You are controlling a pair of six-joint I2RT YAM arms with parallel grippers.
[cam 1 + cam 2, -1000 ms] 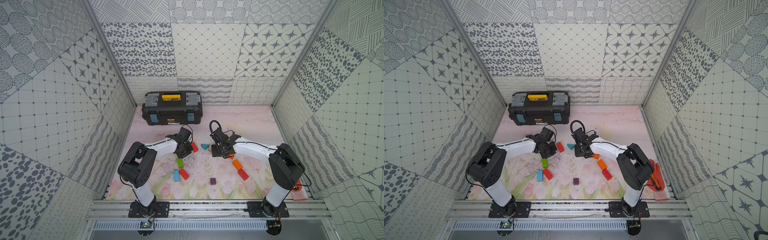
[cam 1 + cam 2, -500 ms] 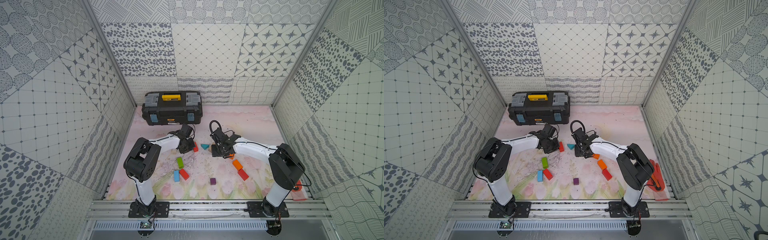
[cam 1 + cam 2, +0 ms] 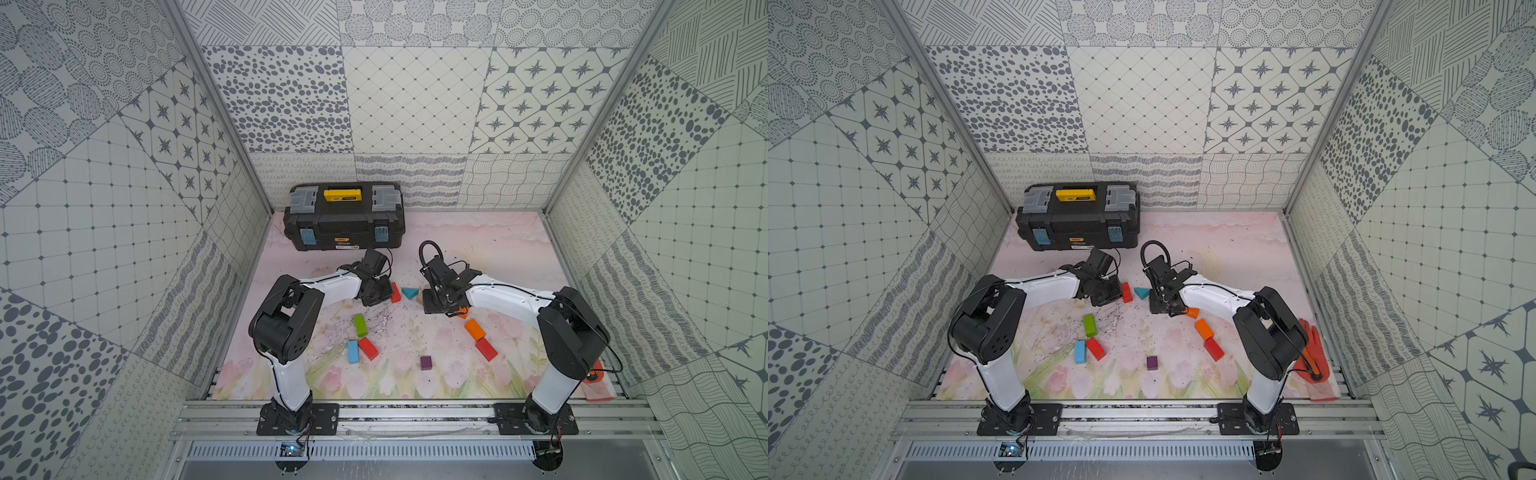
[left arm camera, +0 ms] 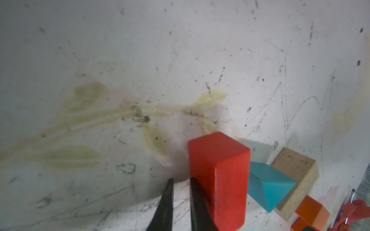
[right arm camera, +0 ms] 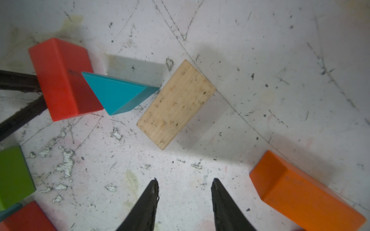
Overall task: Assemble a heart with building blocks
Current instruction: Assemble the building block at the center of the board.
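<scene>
Because the heart [image 3: 474, 329] seemingly needs its left lobe snug against the notch, the left gripper [image 4: 181, 180], pinched shut and empty, rests its fingertips against a red block [image 4: 218, 170] touching the teal triangle [image 4: 268, 184]. The right gripper [image 5: 184, 181] hovers parted, grasping nothing, near the plain-wood brick [image 5: 176, 104]. Mid-mat [image 3: 498, 249], the outline lies gappy: coloured bricks spaced apart, purple cube [image 3: 426, 362] alone at the tip.

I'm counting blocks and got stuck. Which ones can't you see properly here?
- Wood block: top views, mostly under the right arm.
- One orange block: top views, mostly under that arm.
- Green block: right wrist view, cut by the edge.
- A red block: same view, cut by the corner.
</scene>
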